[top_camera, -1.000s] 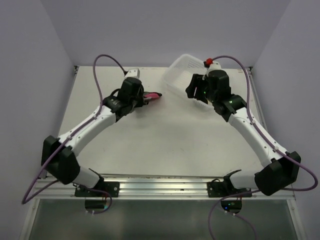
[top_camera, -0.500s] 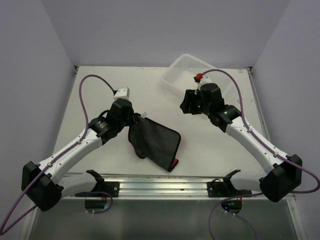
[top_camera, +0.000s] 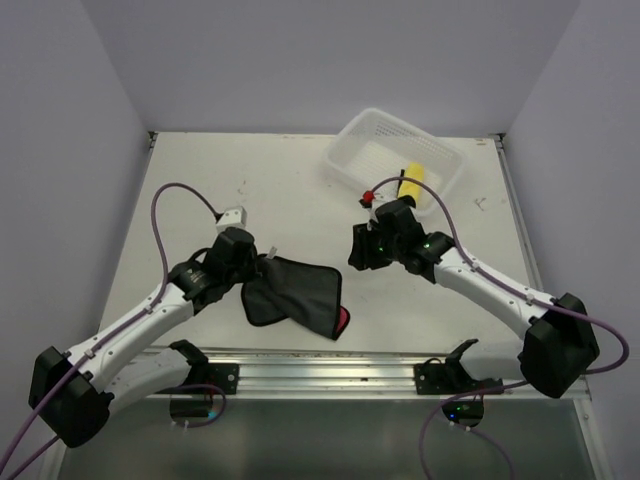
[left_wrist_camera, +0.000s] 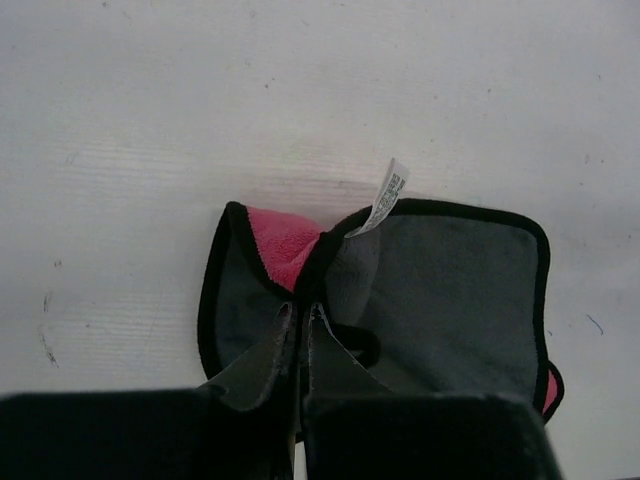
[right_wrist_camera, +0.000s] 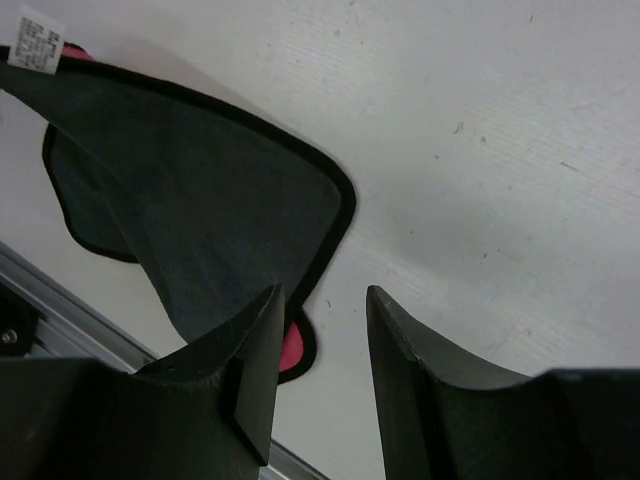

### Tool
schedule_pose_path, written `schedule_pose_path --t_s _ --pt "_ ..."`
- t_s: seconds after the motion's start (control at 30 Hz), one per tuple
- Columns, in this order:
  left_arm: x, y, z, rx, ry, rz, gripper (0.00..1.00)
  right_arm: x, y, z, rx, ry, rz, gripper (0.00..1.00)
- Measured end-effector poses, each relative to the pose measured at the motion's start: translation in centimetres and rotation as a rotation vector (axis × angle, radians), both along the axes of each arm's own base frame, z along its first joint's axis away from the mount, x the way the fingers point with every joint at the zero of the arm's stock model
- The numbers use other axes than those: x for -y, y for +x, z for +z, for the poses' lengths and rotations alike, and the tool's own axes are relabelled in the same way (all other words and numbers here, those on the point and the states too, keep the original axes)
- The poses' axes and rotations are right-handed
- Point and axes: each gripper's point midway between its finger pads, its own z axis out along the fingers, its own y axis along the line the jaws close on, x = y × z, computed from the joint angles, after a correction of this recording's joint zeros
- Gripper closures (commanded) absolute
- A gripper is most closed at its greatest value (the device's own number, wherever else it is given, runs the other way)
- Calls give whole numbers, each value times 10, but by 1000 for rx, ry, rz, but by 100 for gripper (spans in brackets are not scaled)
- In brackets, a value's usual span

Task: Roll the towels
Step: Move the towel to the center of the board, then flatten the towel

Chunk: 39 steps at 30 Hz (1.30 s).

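Note:
A dark grey towel (top_camera: 300,295) with black trim and a pink underside lies spread on the table near the front, left of centre. My left gripper (top_camera: 258,268) is shut on the towel's left edge, bunching it; in the left wrist view the towel (left_wrist_camera: 440,290) fans out beyond the closed gripper (left_wrist_camera: 302,312), with a white tag (left_wrist_camera: 388,192) sticking up. My right gripper (top_camera: 357,252) is open and empty, above the table just right of the towel's far right corner. The right wrist view shows the towel (right_wrist_camera: 190,200) to the left of the open gripper (right_wrist_camera: 322,300).
A clear plastic basket (top_camera: 352,160) stands at the back right with a rolled yellow towel (top_camera: 414,186) inside. A metal rail (top_camera: 330,362) runs along the table's near edge. Purple cables loop above both arms.
My left gripper has pulled the towel from the back of the table down to the front, where it now lies spread. My right gripper has moved from the basket toward the towel.

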Motion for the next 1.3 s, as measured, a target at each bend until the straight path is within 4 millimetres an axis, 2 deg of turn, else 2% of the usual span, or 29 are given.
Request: schedule_pose_path --t_s 0.17,0.3,0.4,0.47,0.63,0.8,0.97,1.07,1.1,1.17,1.2,1.3 --pt "1 -3 -15 -41 17 -7 100 -19 -9 -38 -64 -67 51 55" --pt "1 -4 -20 -50 18 -10 100 -30 -15 -73 -122 -128 86 55" --pt "1 -5 -22 -54 20 -11 100 -28 -16 -97 -157 -192 79 55" --pt "1 -5 -22 -54 20 -11 100 -25 -14 -107 -163 -226 65 56" --pt "1 -5 -22 -52 18 -12 100 -24 0 -113 -131 -271 29 57" --pt "2 -3 -21 -46 13 -13 100 -33 17 -117 -109 -281 10 60" --pt "4 -1 -19 -35 4 -15 100 -39 23 -120 -104 -280 8 64" --pt "4 -1 -19 -32 2 -15 100 -39 26 -121 -91 -297 2 75" --pt "5 -1 -20 -31 2 -16 100 -39 26 -121 -85 -304 0 83" --pt "4 -1 -22 -34 4 -16 100 -37 27 -122 -76 -316 -5 90" --pt "4 -1 -23 -37 6 -16 100 -37 28 -122 -73 -319 -7 98" --pt "5 0 -25 -42 10 -15 100 -35 29 -121 -65 -328 -14 100"
